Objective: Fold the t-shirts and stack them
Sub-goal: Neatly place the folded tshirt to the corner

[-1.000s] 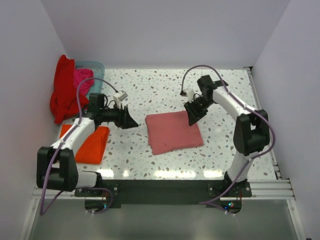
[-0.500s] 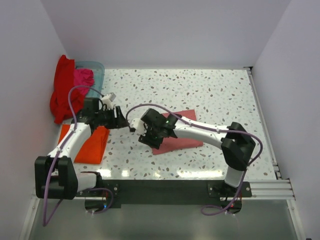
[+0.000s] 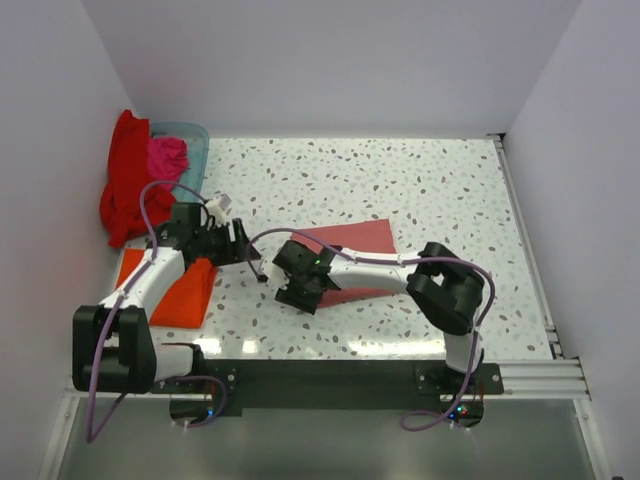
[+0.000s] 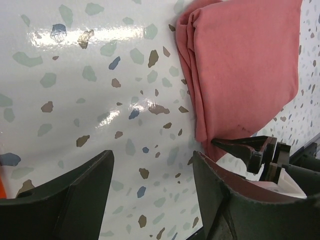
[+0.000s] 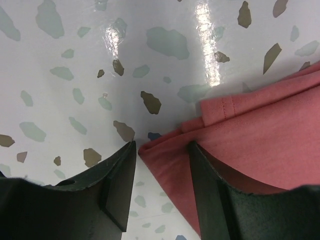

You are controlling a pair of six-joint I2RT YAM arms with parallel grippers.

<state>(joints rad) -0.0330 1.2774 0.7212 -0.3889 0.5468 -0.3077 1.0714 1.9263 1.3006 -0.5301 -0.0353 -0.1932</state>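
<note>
since the pink t-shirt [image 3: 355, 238] lies folded at mid-table and the orange t-shirt [image 3: 185, 292] lies at the near left, i judge stacking to be the step in hand. right gripper [image 5: 161, 150] stands spread astride the pink t-shirt's near-left corner, pinching nothing; left gripper [image 4: 152, 160] hangs spread over the table [image 3: 450, 200] just left of it. next: clamp every layer there, then lift.

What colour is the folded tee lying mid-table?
The folded tee is plain dusty rose-pink, best seen in the left wrist view.
</note>
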